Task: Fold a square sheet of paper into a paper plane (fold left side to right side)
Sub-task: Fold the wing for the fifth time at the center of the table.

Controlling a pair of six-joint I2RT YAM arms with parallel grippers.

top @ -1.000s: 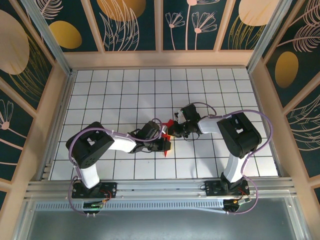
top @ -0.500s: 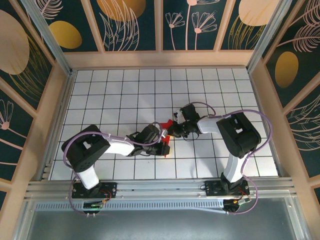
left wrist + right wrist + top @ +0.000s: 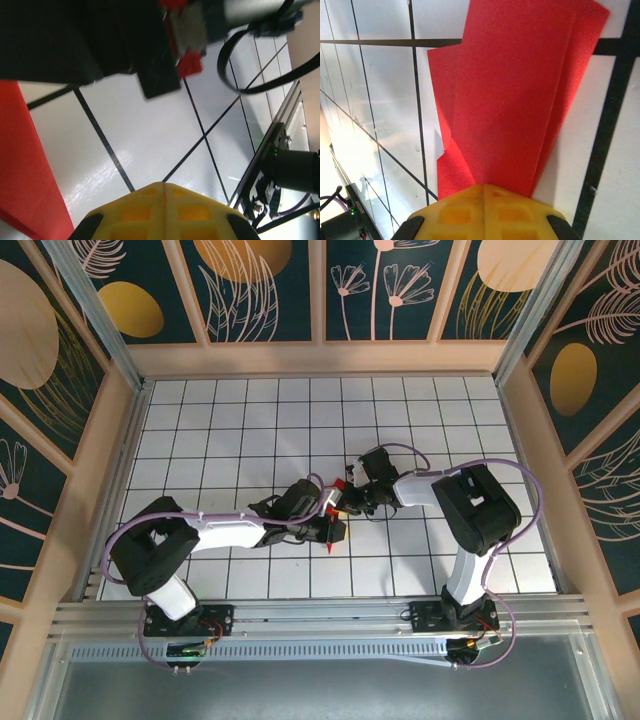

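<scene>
The red paper lies on the white grid table as a narrow folded shape with overlapping layers, one edge lifted a little at its left. My right gripper is shut, its yellow tips resting over the paper's near end. From above, small bits of the paper show between both grippers near the table's middle. My left gripper is close beside the right gripper. In the left wrist view the left gripper is shut with nothing between its fingers, over bare tile, and the paper lies just to its left.
The right arm's black body is close beside the left gripper. A purple cable loops over the right arm. Wooden walls ring the table, and a metal rail runs along its near edge.
The left arm has stretched out, its elbow swinging left and down, while its gripper shifted slightly right beside the paper. The right gripper has hardly moved.
</scene>
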